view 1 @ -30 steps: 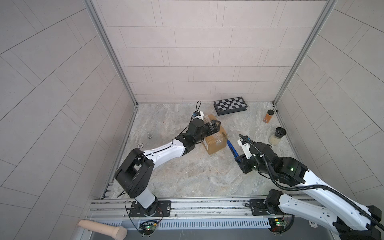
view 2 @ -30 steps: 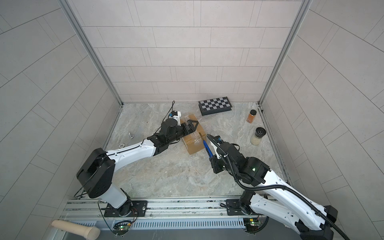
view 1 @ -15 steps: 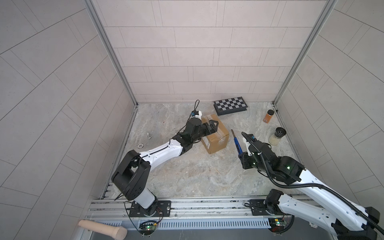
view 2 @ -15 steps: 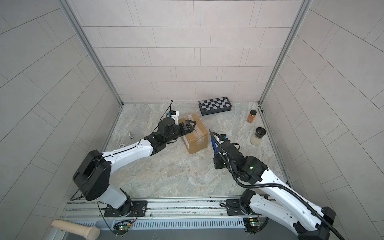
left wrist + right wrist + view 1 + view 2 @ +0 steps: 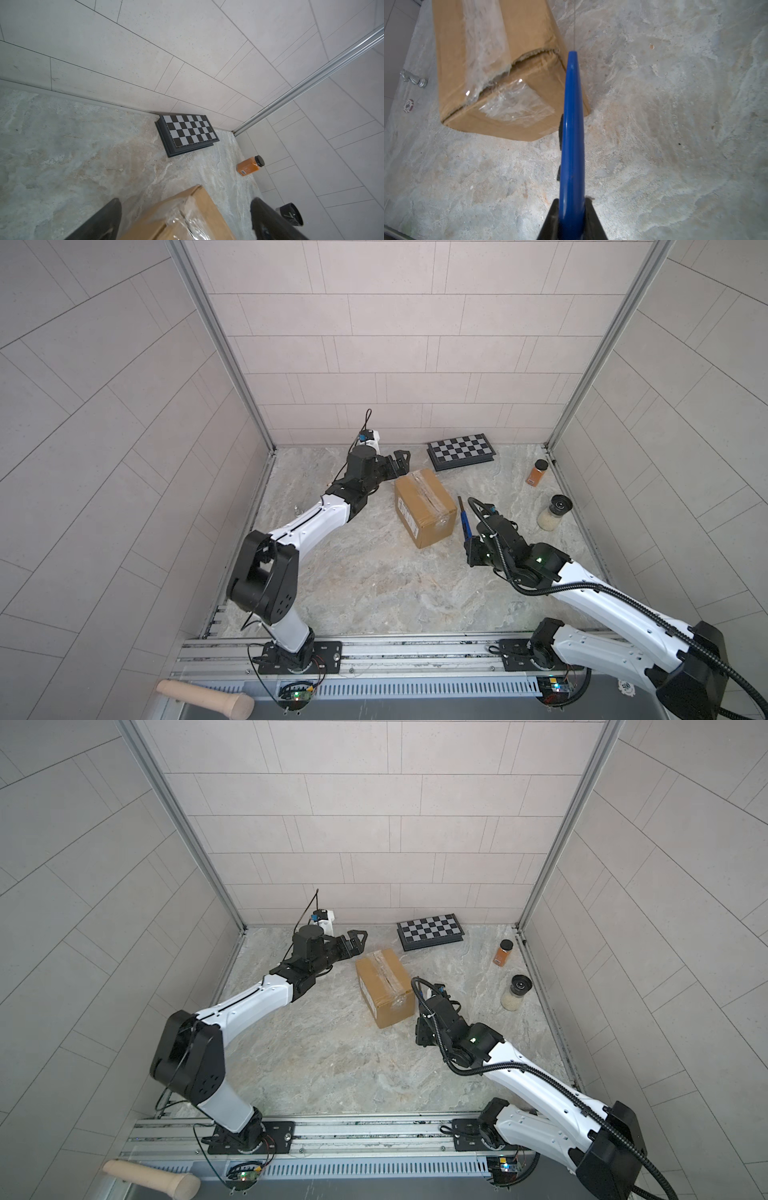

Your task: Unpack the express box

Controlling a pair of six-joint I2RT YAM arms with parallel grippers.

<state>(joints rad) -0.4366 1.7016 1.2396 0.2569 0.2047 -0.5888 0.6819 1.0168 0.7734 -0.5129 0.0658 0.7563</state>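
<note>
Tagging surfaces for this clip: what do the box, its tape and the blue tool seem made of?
Express box: matte brown cardboard, fibrous and frayed at the torn flap edge. Tape: clear glossy plastic film, wrinkled, with bright highlights. Blue tool: likely moulded plastic, smooth with a soft sheen; its thin tip is too fine to judge.

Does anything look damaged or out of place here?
Yes. The express box is torn at its end seam, ragged cardboard and ripped tape gaping. A silver chess piece and a chip sit loose by the wall, far from the checkered case.
</note>
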